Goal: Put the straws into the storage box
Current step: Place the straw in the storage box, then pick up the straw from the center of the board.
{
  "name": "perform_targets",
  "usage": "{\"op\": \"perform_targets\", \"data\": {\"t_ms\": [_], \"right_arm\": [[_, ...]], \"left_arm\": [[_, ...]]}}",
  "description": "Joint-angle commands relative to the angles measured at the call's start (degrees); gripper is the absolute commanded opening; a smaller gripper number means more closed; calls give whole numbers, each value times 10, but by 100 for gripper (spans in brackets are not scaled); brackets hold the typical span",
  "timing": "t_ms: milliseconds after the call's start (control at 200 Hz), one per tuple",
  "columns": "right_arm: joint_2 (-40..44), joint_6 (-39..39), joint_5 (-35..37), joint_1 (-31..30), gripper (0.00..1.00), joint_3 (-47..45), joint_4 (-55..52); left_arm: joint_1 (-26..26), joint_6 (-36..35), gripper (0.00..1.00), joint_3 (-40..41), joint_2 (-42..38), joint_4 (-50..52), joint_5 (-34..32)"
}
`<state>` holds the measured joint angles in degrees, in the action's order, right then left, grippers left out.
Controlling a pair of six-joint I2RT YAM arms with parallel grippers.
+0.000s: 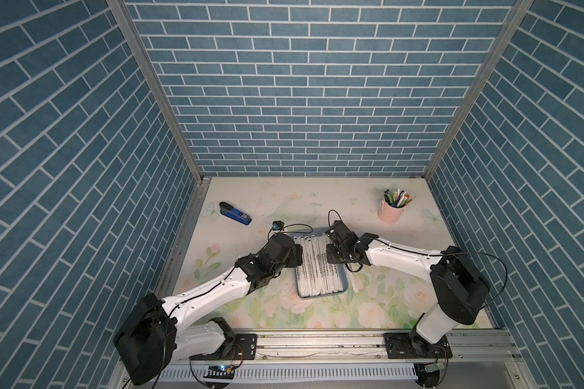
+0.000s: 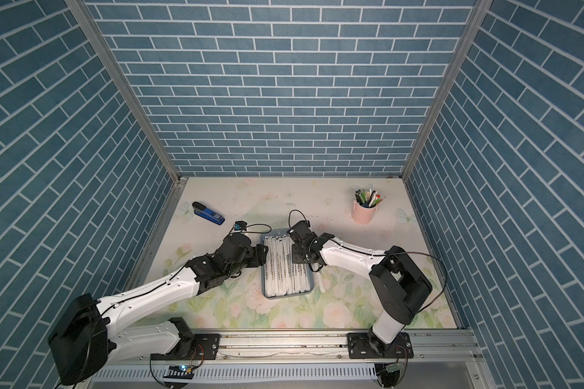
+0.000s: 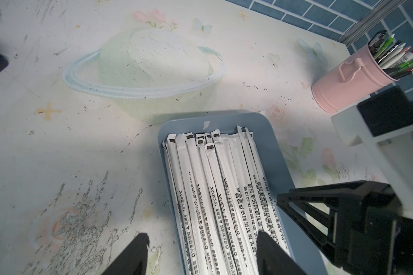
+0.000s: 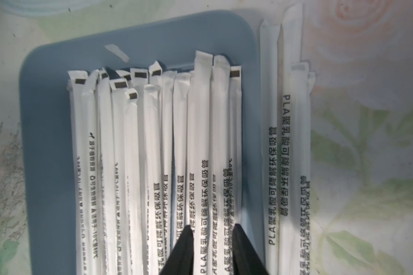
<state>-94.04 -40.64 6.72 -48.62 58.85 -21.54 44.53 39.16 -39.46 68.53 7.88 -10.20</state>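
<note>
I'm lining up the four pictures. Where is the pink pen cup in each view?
In a top view: pink pen cup, far right corner of the table.
In a top view: cup, same corner.
Left wrist: cup beyond the blue-grey tray.
Right wrist: not in it.
Shared landmark: the tray of straws, in all four.

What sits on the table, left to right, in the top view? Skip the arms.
stapler → storage box → loose straws on the table beside it → pink cup
</note>
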Motion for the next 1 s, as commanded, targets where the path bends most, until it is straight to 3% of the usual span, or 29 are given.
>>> {"op": "perform_targets", "data": {"t_ms": [0,205,315,435,780,990], "right_arm": [[27,6,19,-2,25,13,-29],[95,30,25,41,13,-31,-71],[114,69,-30,92,15,-71,-73],[109,100,-50,108,20,-84,-69],[37,122,-86,114,22,-92,-1],[18,128,-89,121,18,-104,19]], "left_arm": [[-2,-6,74,2,0,0,-1],[-3,-18,74,-2,-5,26,-20],[-3,-31,74,-9,1,29,-19],[-3,-45,74,-18,25,10,28],[63,-19,74,-49,110,-33,60],[74,-12,74,-58,129,-41,60]]}}
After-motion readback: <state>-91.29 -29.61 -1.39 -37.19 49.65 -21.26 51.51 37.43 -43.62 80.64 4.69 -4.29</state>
